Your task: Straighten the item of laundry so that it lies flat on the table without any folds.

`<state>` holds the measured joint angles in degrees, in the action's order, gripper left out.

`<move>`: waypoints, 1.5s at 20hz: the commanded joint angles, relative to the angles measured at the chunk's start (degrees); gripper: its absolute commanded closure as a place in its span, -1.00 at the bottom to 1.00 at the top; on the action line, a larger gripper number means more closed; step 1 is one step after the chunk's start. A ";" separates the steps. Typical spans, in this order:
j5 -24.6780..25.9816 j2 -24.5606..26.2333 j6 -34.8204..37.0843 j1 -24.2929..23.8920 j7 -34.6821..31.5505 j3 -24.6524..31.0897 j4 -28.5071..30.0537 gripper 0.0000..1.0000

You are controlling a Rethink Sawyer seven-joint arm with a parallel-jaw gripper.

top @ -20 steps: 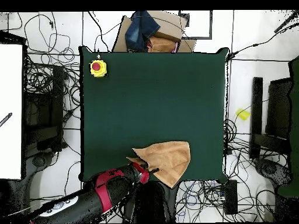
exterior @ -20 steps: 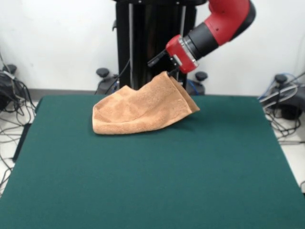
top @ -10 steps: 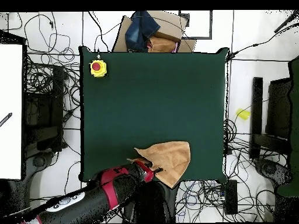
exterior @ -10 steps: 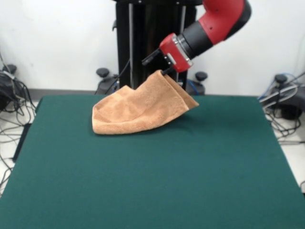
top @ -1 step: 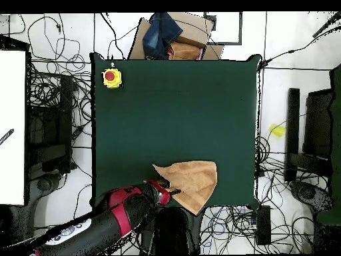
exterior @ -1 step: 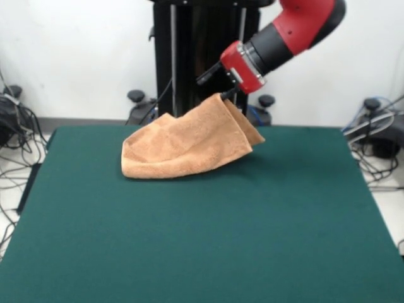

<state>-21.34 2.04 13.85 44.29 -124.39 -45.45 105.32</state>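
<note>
The worktop carries the towel near its far edge, doubled over. The tool is open and holds the towel up on one finger; that small hold may slip, or dragging may bunch the fold.

The hand towel is peach-orange terry cloth with a nubby, matt pile that looks soft and slightly rough; its folds show no sheen. The table carries a dark green matt top, cloth-like and even, with a fine felted look and no reflections. The arm has smooth, glossy red shells that catch highlights, joined by black segments of duller, satin finish. The gripper looks like dark hard plastic or metal; which one cannot be told. On the table's far left corner in the overhead view, the yellow button box appears as smooth plastic with a red cap.
</note>
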 commanded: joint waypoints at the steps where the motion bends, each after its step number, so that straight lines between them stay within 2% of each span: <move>1: 0.28 1.47 5.18 1.17 -7.40 4.55 -8.45 -1.00; 4: 0.45 0.30 2.95 0.41 -7.14 6.23 -8.05 -1.00; 6: 0.19 -0.89 3.92 0.55 -7.17 7.22 -8.30 -1.00; 11: -2.58 -0.25 13.47 4.32 -11.29 5.39 -13.91 -1.00; 19: -3.64 3.28 23.66 5.16 -15.74 2.57 -22.70 -1.00; 21: -3.56 5.28 23.34 4.99 -16.48 1.23 -24.61 -1.00; 30: -3.33 14.60 12.21 0.89 -16.52 -0.76 -28.75 -1.00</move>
<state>-21.41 8.49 31.04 48.48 -124.39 -48.98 84.22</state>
